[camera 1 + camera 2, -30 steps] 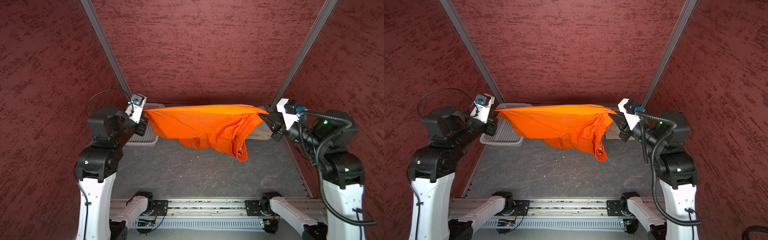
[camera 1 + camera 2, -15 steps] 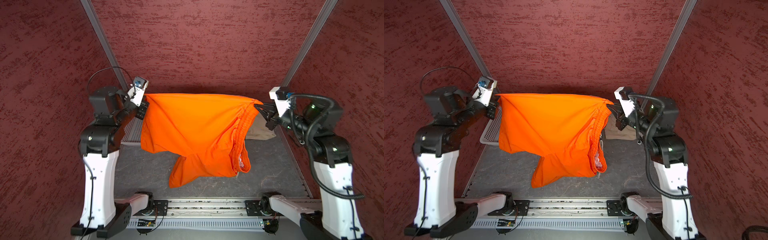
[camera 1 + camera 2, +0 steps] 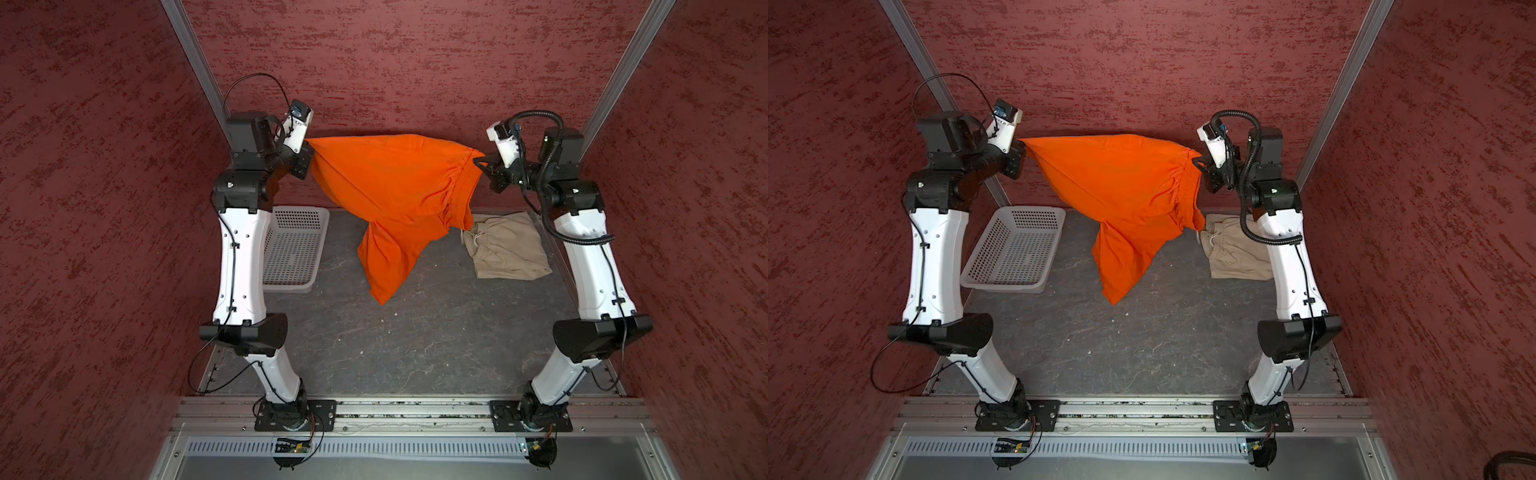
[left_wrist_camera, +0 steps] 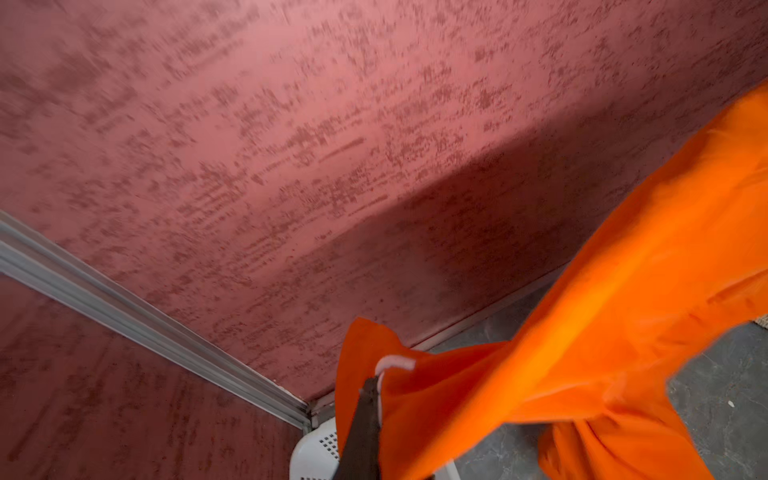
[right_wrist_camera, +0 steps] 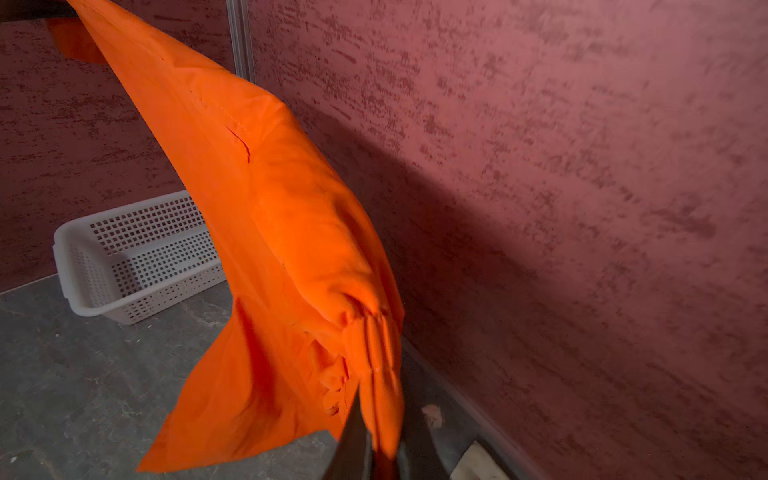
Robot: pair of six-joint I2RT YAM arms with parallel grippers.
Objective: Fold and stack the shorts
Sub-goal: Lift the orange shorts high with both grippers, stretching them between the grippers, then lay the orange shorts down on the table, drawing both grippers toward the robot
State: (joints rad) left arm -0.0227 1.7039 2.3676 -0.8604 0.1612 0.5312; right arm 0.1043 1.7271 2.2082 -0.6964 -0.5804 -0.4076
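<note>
The orange shorts (image 3: 395,187) hang in the air, stretched between both arms near the back wall. One leg droops toward the bench (image 3: 415,332), and I cannot tell whether its tip touches. The left fingers (image 4: 360,428) are clamped on a corner of the cloth, with only one dark finger showing and the rest under fabric. The right fingers (image 5: 353,449) are pinched on the gathered waistband (blurred, and cut off by the frame edge). The beige shorts (image 3: 507,249) lie flat on the bench at far right, one corner hidden behind the orange cloth. The white basket (image 3: 295,249) sits far left, partly behind the left arm.
</note>
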